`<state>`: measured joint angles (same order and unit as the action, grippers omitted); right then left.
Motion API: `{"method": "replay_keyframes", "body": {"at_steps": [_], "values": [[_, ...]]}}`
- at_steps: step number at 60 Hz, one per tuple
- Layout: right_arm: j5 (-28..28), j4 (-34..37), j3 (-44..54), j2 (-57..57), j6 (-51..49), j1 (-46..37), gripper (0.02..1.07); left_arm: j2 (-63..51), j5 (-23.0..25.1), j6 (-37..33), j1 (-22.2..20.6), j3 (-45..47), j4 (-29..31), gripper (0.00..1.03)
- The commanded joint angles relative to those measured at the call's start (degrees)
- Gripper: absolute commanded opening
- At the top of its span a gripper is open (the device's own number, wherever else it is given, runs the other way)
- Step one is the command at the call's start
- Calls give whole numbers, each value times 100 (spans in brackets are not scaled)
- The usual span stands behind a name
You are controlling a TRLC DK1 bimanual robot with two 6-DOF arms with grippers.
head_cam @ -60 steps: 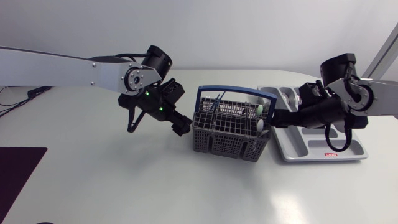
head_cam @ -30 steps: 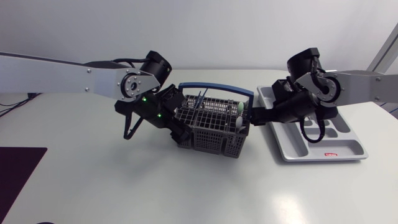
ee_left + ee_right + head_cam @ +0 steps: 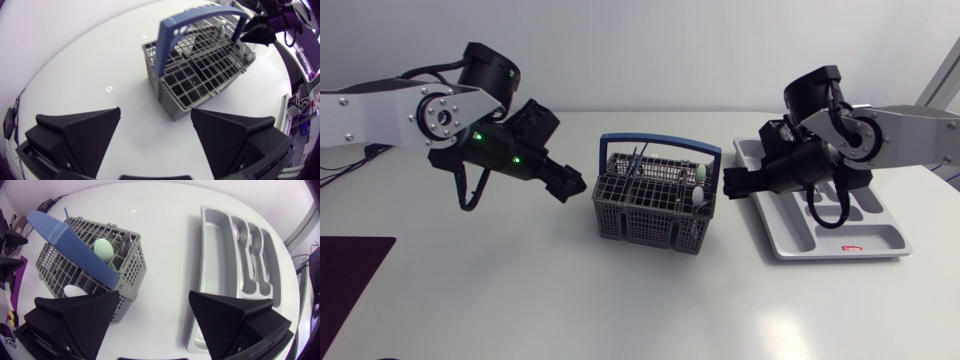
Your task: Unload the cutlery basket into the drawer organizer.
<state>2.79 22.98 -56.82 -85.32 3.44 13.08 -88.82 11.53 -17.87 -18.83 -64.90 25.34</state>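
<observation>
Widely spread, left gripper [image 3: 155, 110], right gripper [image 3: 154, 293], both empty, flanking basket [image 3: 650, 208]

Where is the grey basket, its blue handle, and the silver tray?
grey basket [image 3: 645, 215], head view, on its front mesh wall.
blue handle [image 3: 75, 250], right wrist view, on the middle of the bar.
silver tray [image 3: 215, 265], right wrist view, on its long empty compartment.

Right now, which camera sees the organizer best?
The right wrist view. There the organizer lies nearly whole, its compartments open to view, with cutlery in some of them. In the head view the right arm covers part of the organizer. The left wrist view shows hardly any of it.
</observation>
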Motion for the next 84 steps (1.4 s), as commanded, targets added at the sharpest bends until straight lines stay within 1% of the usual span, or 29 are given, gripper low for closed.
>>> {"method": "replay_keyframes", "body": {"at_steps": [1,6,14,22,24,26,32,35,36,38,39,40,42,46,49,52,54,58,59,69,75,79,84], "values": [[-129,66,171,86,69,19,102,-180,-98,-76,99,171,-223,98],[-173,48,109,-81,69,-7,102,-514,-503,-33,46,101,-566,98],[-200,31,4,-275,95,19,102,-945,-793,20,-174,-13,-917,98],[-200,22,-119,-424,104,28,101,-1340,-837,64,-270,-233,-952,97],[-200,22,-119,-424,104,45,98,-1402,-837,73,-297,-268,-952,94],[-191,22,-119,-433,104,54,96,-1437,-837,91,-314,-286,-952,92],[-173,22,-101,-424,122,72,95,-1472,-828,152,-341,-286,-943,83],[-164,22,-93,-424,122,72,91,-1507,-775,178,-332,-312,-882,77],[-164,13,-84,-424,113,72,90,-1525,-775,231,-323,-339,-882,71],[-164,13,-75,-424,104,63,90,-1586,-775,363,-270,-409,-812,55],[-164,4,-66,-424,104,54,90,-1595,-775,416,-244,-453,-794,49],[-164,4,-66,-424,95,45,90,-1604,-775,460,-218,-471,-776,45],[-147,4,-49,-433,86,19,90,-1665,-626,556,-130,-558,-662,38],[-94,-13,-5,-433,78,-16,89,-1727,-195,732,46,-690,-451,30],[-6,-83,30,-424,69,-34,82,-1780,25,838,134,-761,-311,25],[55,-163,57,-398,69,-60,70,-1815,385,908,222,-822,-170,23],[99,-259,74,-371,78,-78,56,-1815,552,952,239,-840,-117,19],[231,-391,92,-328,113,-104,34,-1806,622,961,204,-848,-12,17],[249,-400,83,-328,122,-95,30,-1797,631,952,178,-840,6,16],[337,-470,57,-407,139,98,25,-1665,948,864,2,-734,76,16],[407,-523,48,-459,130,248,25,-1595,1255,838,-59,-681,76,16],[591,-549,57,-468,130,309,25,-1516,1431,758,-139,-602,85,16],[635,-576,65,-468,113,371,25,-1410,1554,679,-209,-506,94,16]]}}
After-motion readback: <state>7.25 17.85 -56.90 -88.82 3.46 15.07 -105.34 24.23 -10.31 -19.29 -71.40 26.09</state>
